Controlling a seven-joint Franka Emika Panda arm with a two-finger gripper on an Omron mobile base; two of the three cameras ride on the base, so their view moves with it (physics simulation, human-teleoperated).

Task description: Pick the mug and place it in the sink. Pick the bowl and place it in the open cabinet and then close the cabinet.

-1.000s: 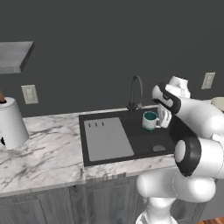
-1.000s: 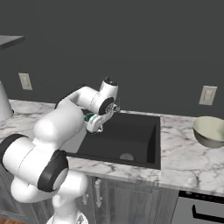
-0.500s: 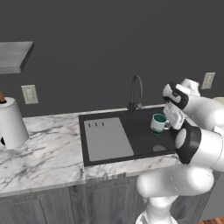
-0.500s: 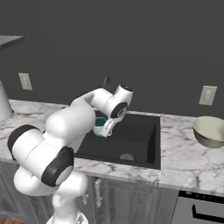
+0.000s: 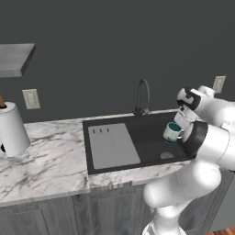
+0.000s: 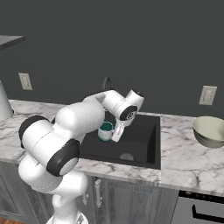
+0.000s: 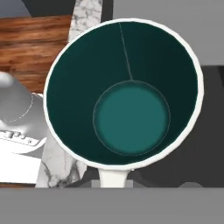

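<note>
While the mug (image 5: 172,132) hangs above the black basin of the sink (image 5: 147,137), the gripper (image 6: 114,129) has it pinched between fingers held apart by the handle. The exact contact cannot be made out; from the hand camera the teal interior (image 7: 127,94) fills the frame mouth-on, with a white stub at the lower edge that is probably the handle. The mug sits upright, clear of the basin floor, near the right half of the sink and above the round drain (image 5: 166,155).

Handling assessment: the mug reads as a small, rigid, glazed piece, light for this arm but brittle and slick. A handle pinch gives little contact area, so it may rotate in the grip if the wrist rolls quickly. It should be set down low, not dropped, since the hard basin could chip it.

The bowl (image 6: 211,130) rests on the marble counter (image 6: 183,153) well to the right of the sink, untouched. It is wide and smooth-walled, too broad to span; the rim is the only sensible purchase, one finger inside and one outside. Expect it to be heavier and to swing when lifted.
</note>
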